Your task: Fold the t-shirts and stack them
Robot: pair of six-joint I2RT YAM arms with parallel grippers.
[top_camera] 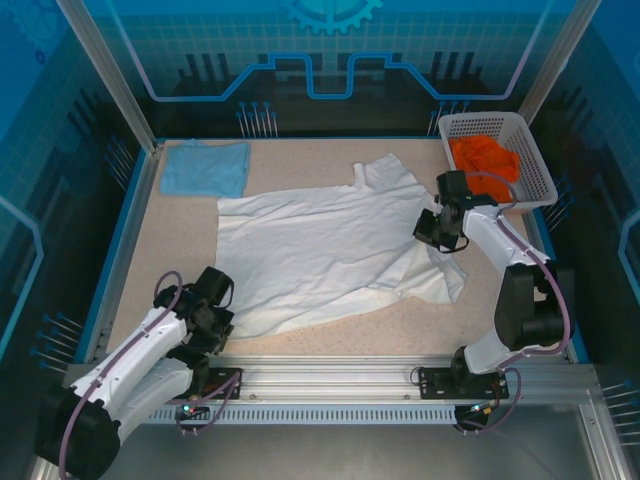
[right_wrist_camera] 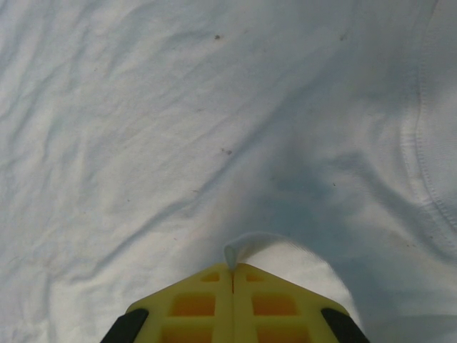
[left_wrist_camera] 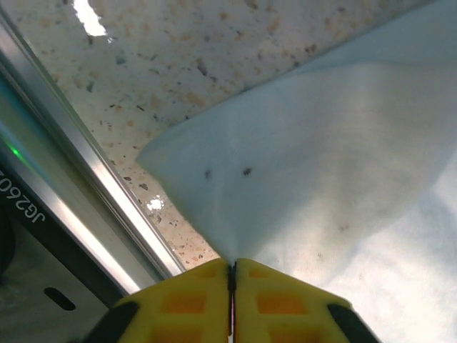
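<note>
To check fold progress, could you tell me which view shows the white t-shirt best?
The top external view: the whole white t-shirt lies spread out. The wrist views give close patches: its corner in the left gripper, a fold in the right gripper.

From above, the left hand (top_camera: 220, 315) hides the near corner of the white t-shirt (top_camera: 320, 250) (both wrist views crop its cloth).

Orange cloth (top_camera: 482, 155) lies in the white basket (top_camera: 537, 168).
</note>
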